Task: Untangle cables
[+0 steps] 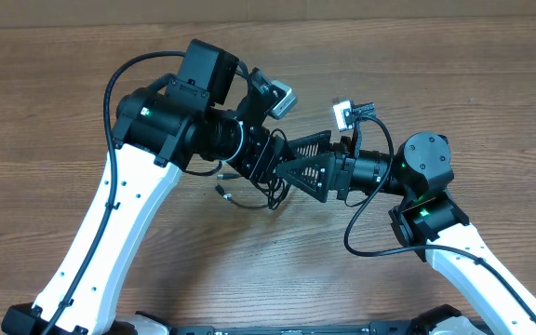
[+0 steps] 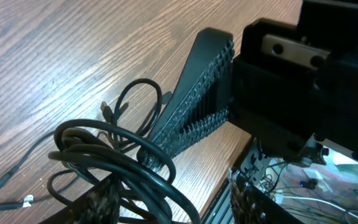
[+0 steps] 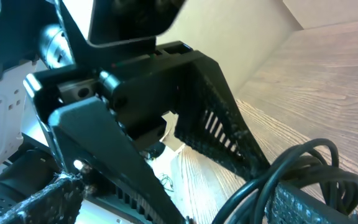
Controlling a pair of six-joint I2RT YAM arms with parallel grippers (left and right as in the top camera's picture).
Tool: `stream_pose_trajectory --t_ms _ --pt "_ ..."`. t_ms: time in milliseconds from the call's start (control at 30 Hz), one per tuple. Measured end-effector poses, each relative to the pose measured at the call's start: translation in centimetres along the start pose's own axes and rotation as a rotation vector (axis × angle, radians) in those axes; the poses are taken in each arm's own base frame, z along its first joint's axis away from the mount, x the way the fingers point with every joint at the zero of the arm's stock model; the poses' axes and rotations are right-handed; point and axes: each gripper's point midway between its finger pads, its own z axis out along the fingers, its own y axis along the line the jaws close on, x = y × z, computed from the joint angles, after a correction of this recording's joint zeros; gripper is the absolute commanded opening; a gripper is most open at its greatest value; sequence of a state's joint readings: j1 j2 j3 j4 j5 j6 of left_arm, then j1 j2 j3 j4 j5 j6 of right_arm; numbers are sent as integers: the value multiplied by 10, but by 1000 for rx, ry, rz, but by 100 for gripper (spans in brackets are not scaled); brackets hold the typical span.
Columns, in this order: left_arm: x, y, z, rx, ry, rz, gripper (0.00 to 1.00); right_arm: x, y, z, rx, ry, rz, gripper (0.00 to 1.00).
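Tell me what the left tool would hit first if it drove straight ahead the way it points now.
The cables looped right at the left tool come first; just beyond, a ribbed finger of the right tool pokes into that bundle. Their spacing in depth is unclear.

Overhead view gives us soft, even light: table (image 1: 54,112) is sharp, with only faint shadows on it. On the left wrist we see glare on the wood beside the cables (image 2: 104,158), and the lower right corner is blown out. On the right wrist the bright background is washed out, and black parts near the lens are dark and soft.
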State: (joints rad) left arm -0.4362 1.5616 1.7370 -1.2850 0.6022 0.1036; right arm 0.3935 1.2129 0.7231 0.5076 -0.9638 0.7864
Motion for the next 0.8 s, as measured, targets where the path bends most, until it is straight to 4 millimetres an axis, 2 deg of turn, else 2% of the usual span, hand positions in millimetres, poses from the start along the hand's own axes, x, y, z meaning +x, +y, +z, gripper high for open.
stream_pose_trajectory --t_ms 100,267,433,667,800 --pt "6 4 7 3 27 -18 52 0 0 0 1 -1 0 90" --pt "16 15 23 4 79 -61 24 0 0 0 1 -2 0 90" --pt "20 24 28 -30 100 -85 11 0 0 0 2 -2 0 90" --pt "17 27 29 -48 86 -75 4 -1 -1 0 4 -5 -1 90" --pt "15 29 29 -54 77 -68 4 -1 -1 0 7 -8 0 89"
